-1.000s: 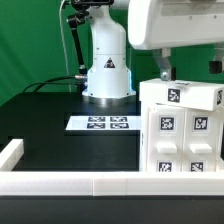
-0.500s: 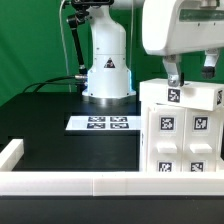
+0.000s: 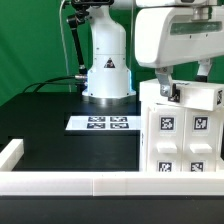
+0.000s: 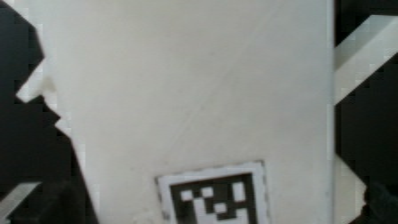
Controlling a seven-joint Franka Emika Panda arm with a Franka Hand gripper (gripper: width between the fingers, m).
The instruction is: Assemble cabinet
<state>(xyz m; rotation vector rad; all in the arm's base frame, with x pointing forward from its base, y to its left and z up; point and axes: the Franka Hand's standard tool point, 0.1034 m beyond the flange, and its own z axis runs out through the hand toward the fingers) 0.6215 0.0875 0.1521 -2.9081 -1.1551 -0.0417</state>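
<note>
From the outside camera, the big white cabinet (image 3: 180, 128) sits on the black table (image 3: 70, 150), at the exterior view's right. My gripper (image 3: 168, 90) is right at its top. My fingers are spread. The marker board (image 3: 101, 123) lies nearby.

From my wrist, a white cabinet panel (image 4: 187, 100) fills the picture, with a black tag (image 4: 215, 196) on it.

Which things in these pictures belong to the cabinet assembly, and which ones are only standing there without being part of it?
Belonging to the job:
- the cabinet, the big white tagged body, also filling the wrist view
- the gripper, low at the cabinet's top; its jaws are open

Only standing there:
- the marker board, flat on the table
- the low white border rail
</note>
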